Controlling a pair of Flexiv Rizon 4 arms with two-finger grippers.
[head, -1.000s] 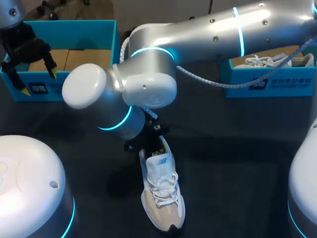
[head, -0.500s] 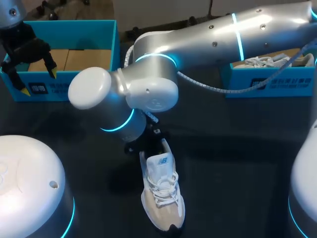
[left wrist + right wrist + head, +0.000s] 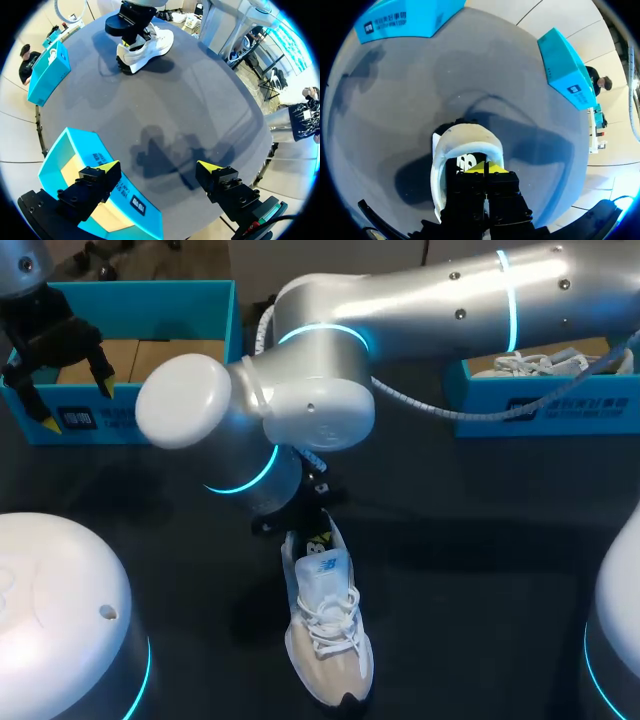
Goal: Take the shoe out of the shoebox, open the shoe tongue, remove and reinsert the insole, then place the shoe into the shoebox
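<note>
A white and beige shoe [image 3: 325,640] lies on the dark table [image 3: 480,540], toe toward the front edge. My right arm reaches in past the middle. Its right gripper [image 3: 320,533] is down in the shoe's heel opening behind the tongue [image 3: 326,570]. In the right wrist view the yellow tips of the right gripper [image 3: 485,167] are shut inside the white collar [image 3: 470,137]; whether they pinch anything thin is hidden. My left gripper [image 3: 75,405] hangs open over the front wall of the left shoebox [image 3: 215,310], with nothing between its fingers. The left wrist view shows the left gripper [image 3: 160,167] and the shoe [image 3: 150,45] far ahead of it.
A second teal shoebox [image 3: 540,405] at the back right holds another shoe [image 3: 540,362]. The left shoebox [image 3: 100,210] sits just under my left gripper. My right arm's big elbow [image 3: 300,410] hangs over the table's middle.
My right arm's elbow has shifted a little up and to the right, while its gripper stays in the shoe's heel opening. The shoe and the left arm have not moved.
</note>
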